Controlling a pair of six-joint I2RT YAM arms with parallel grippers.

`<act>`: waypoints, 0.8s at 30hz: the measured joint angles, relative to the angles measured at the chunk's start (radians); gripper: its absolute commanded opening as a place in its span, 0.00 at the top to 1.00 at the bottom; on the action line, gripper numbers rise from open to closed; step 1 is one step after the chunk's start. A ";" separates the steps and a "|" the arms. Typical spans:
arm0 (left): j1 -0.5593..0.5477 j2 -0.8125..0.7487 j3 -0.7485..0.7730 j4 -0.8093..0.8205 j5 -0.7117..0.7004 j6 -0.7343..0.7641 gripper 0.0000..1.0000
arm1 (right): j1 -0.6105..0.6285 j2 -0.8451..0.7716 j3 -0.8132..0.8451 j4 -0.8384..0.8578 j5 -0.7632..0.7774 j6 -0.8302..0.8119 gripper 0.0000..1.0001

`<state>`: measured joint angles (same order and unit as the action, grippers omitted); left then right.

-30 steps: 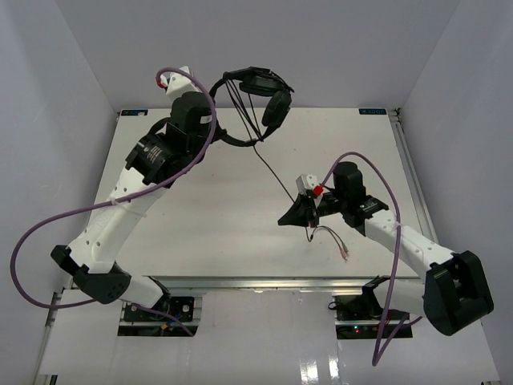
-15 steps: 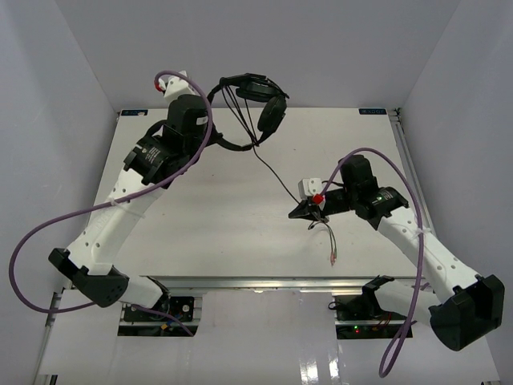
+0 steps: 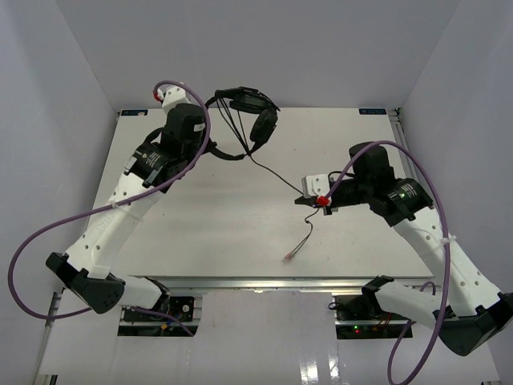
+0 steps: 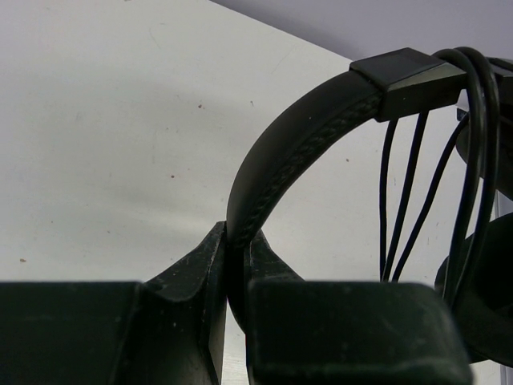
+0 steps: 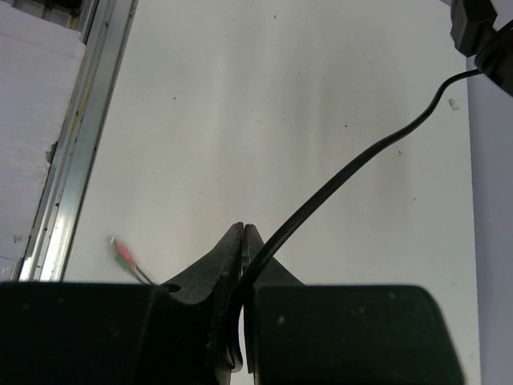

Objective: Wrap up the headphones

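Left hand [image 4: 237,255] is clamped tight on the headband [image 4: 292,156], fingers pinching the padded arch low on its curve. That holds the headphones [image 3: 260,124] up off the counter [image 3: 200,216] at the far edge, a little left of centre. The cups [image 3: 262,126] dangle to the right of that grip. Look at the left wrist view: the cord [image 4: 474,136] is looped over the band near its end, several strands hanging side by side. From there one length stretches down and to the right, straight across to the right hand [image 5: 243,241]. That hand is closed narrow on the cord, pinched between the fingertips, above the middle of the counter. Past the pinch the loose tail droops toward the near edge, ending in the small light plug [image 3: 289,256]. Whether the plug touches the counter, I can't tell.
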<state>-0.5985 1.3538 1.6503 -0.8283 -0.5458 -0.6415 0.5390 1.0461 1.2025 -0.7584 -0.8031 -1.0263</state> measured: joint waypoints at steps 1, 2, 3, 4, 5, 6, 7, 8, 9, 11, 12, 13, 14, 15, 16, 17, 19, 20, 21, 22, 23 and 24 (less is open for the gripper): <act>0.000 0.000 -0.008 0.003 0.006 0.002 1.00 | 0.010 0.000 0.013 -0.009 0.020 -0.005 0.92; 0.000 0.002 -0.018 0.006 0.010 0.004 1.00 | 0.018 0.000 0.024 -0.017 0.042 -0.007 0.92; 0.000 0.004 -0.029 0.011 0.014 0.006 1.00 | 0.025 0.001 0.038 -0.025 0.064 -0.009 0.92; 0.000 0.007 -0.041 0.016 0.019 0.007 1.00 | 0.032 0.001 0.053 -0.032 0.088 -0.011 0.92; 0.000 0.011 -0.055 0.022 0.026 0.010 1.00 | 0.038 0.002 0.071 -0.036 0.117 -0.011 0.92; 0.000 0.014 -0.073 0.030 0.034 0.012 1.00 | 0.044 0.002 0.089 -0.037 0.147 -0.012 0.92; 0.000 0.016 -0.098 0.043 0.044 0.015 1.00 | 0.050 0.002 0.106 -0.035 0.176 -0.012 0.92; 0.000 0.017 -0.125 0.047 0.056 0.018 1.00 | 0.056 0.002 0.123 -0.031 0.207 -0.014 0.92; 0.000 0.021 -0.152 0.049 0.068 0.023 1.00 | 0.061 0.003 0.139 -0.028 0.237 -0.016 0.92; 0.000 0.030 -0.206 0.052 0.088 0.032 1.00 | 0.072 0.008 0.170 -0.023 0.292 -0.021 0.92; 0.000 0.036 -0.233 0.054 0.099 0.036 1.00 | 0.080 0.012 0.182 -0.020 0.317 -0.025 0.92; 0.000 0.042 -0.260 0.056 0.109 0.041 1.00 | 0.088 0.015 0.191 -0.016 0.341 -0.028 0.92; 0.000 0.048 -0.284 0.056 0.123 0.045 1.00 | 0.098 0.020 0.196 -0.013 0.363 -0.031 0.92; 0.000 0.054 -0.304 0.057 0.138 0.050 1.00 | 0.109 0.025 0.198 -0.011 0.385 -0.035 0.91; -0.001 0.060 -0.320 0.058 0.154 0.054 1.00 | 0.121 0.031 0.198 -0.010 0.406 -0.041 0.91; -0.001 0.065 -0.333 0.060 0.169 0.059 1.00 | 0.132 0.037 0.199 -0.010 0.427 -0.049 0.91; -0.001 0.068 -0.351 0.067 0.193 0.071 1.00 | 0.155 0.047 0.198 -0.007 0.467 -0.064 0.90; -0.001 0.069 -0.355 0.068 0.200 0.078 1.00 | 0.164 0.052 0.198 -0.005 0.485 -0.072 0.90; -0.001 0.071 -0.359 0.070 0.207 0.084 1.00 | 0.173 0.056 0.198 -0.002 0.503 -0.079 0.90; -0.003 0.072 -0.361 0.072 0.214 0.091 1.00 | 0.180 0.057 0.198 0.000 0.514 -0.085 0.90; -0.005 0.073 -0.363 0.076 0.220 0.097 1.00 | 0.185 0.058 0.198 0.001 0.522 -0.091 0.90; -0.006 0.074 -0.365 0.079 0.225 0.103 1.00 | 0.190 0.059 0.198 0.002 0.528 -0.096 0.90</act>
<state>-0.6050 1.4275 1.2857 -0.7490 -0.3212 -0.5388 0.7287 1.1048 1.4006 -0.7564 -0.2753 -1.1219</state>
